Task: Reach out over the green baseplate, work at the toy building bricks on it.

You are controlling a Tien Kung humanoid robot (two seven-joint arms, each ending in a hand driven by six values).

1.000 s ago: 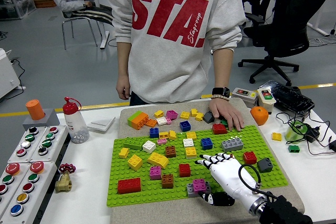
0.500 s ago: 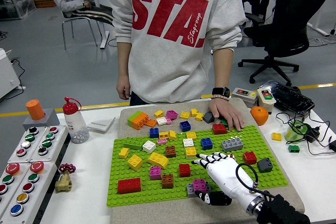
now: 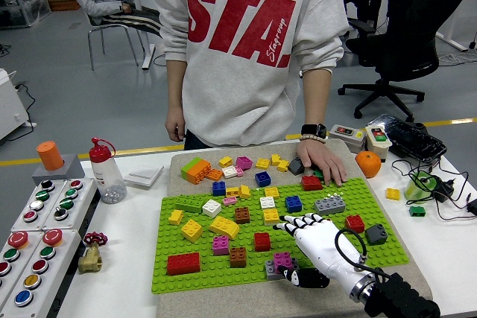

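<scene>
Green baseplate is lying at the table's centre on a tan mat, studded with loose bricks of many colours; this head view is the only one. Right hand is reaching in from five o'clock, white fingers spread and fanned toward ten o'clock, holding nothing; its thumb is sitting beside a pink-and-grey brick at the plate's near edge. Left hand is not showing. Judging by the pose, the reaching step is under way and no brick is gripped yet; the next move is calling for the fingers to settle over one brick, perhaps the red brick at nine o'clock of the palm or the yellow brick just beyond the fingertips, and close on it. A person's hand is resting flat at the plate's far edge, at twelve o'clock, touching another red brick. As for containers, only a clear bottle is standing at nine o'clock; its contents cannot be told.
</scene>
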